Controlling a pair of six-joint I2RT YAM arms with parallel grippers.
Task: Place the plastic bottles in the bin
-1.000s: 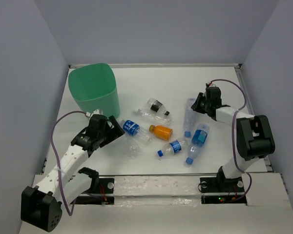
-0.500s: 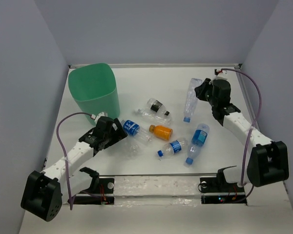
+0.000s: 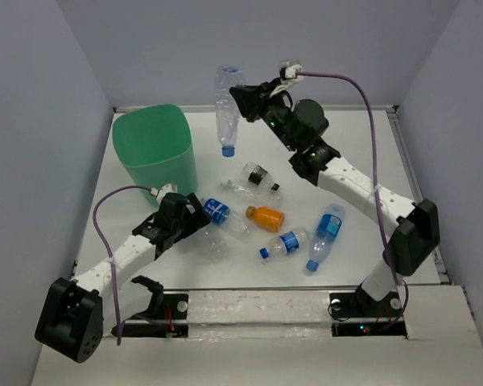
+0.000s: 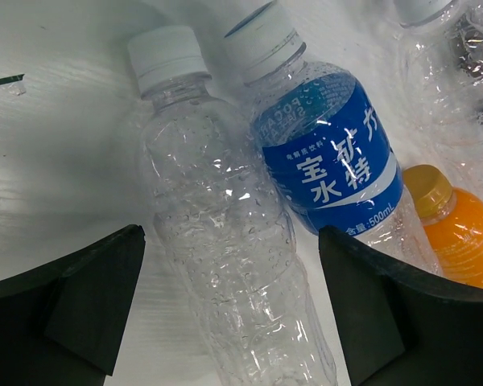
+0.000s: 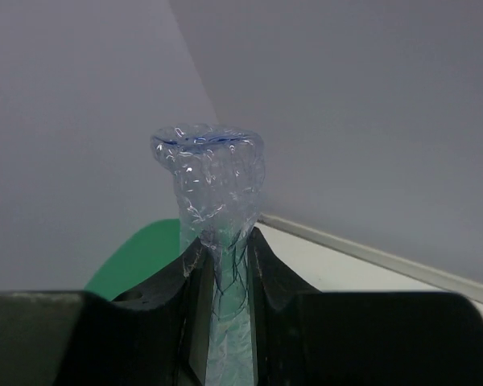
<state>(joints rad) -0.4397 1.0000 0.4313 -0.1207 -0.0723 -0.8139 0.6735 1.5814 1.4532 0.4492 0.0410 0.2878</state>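
White table [image 3: 249,277] | clear bottle [image 3: 225,112] pinched in right hand [image 3: 238,100], cap down

Bright, even overhead light, top view sharp; soft faint shadows on white bench [image 3: 241,273]. Left wrist: clear bottle [image 4: 225,265] sharp, small glints, bottom edge slightly soft. Right wrist: right hand [image 5: 225,245] dark, underexposed; held bottle [image 5: 213,177] in focus, wall [image 5: 370,121] flat grey.
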